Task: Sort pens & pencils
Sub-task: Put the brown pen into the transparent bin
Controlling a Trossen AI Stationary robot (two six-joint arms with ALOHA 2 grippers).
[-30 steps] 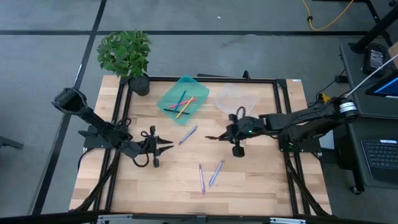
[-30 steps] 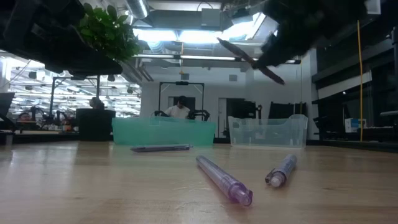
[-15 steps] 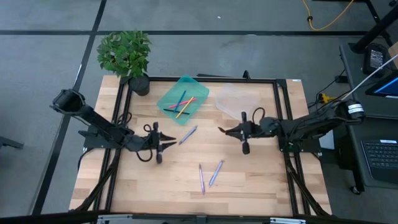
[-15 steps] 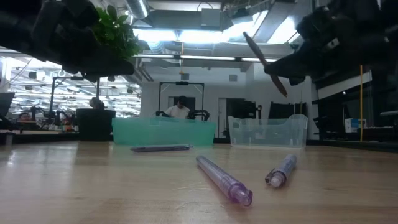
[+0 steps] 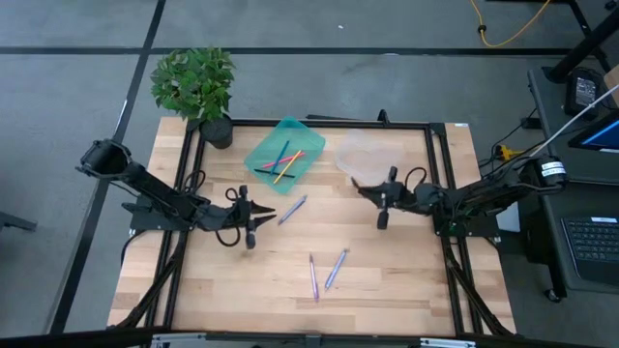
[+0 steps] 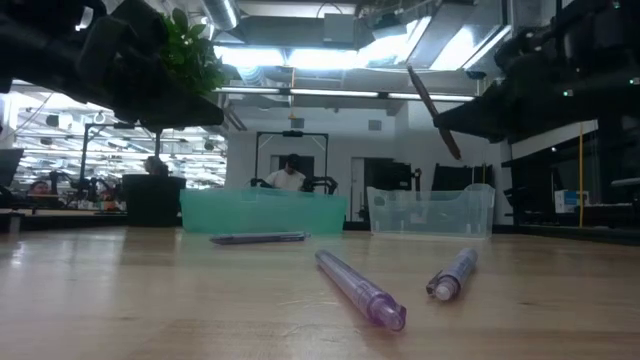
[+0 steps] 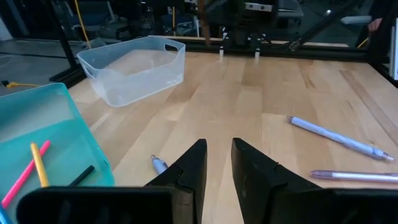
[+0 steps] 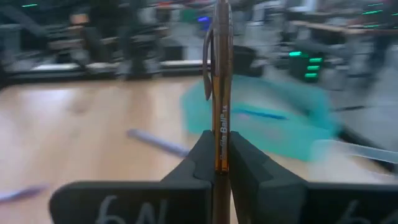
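Observation:
My right gripper (image 5: 363,187) is shut on a dark brown pen (image 8: 221,81) and hangs in the air near the clear tray's (image 5: 368,155) near edge. The teal tray (image 5: 283,150) holds pink, yellow and blue sticks (image 5: 280,162). One lavender pen (image 5: 292,208) lies flat on the table just right of my left gripper (image 5: 263,215), which is open by a narrow gap, with nothing between its fingers (image 7: 216,165). Two more lavender pens (image 5: 312,275) (image 5: 336,268) lie flat near the table's middle front. My right gripper pinches the brown pen between its two fingers at the pen's lower part (image 8: 221,127); the end below that sticks out past the fingers. The clip end (image 8: 208,56) sticks out free. The pen (image 6: 432,110) is lifted clear of the table and stands tilted.
A potted plant (image 5: 198,87) stands at the table's far left corner. A black frame (image 5: 319,123) runs around the tabletop. Bare wood lies between the two arms and along the near edge. Beyond the table, a person (image 6: 290,175) sits in the room.
My right gripper has carried the brown pen toward the table's far edge, up to the clear tray, turning as it went; the pen stays pinched and now stands steeper. My left gripper has moved right toward the nearby lavender pen.

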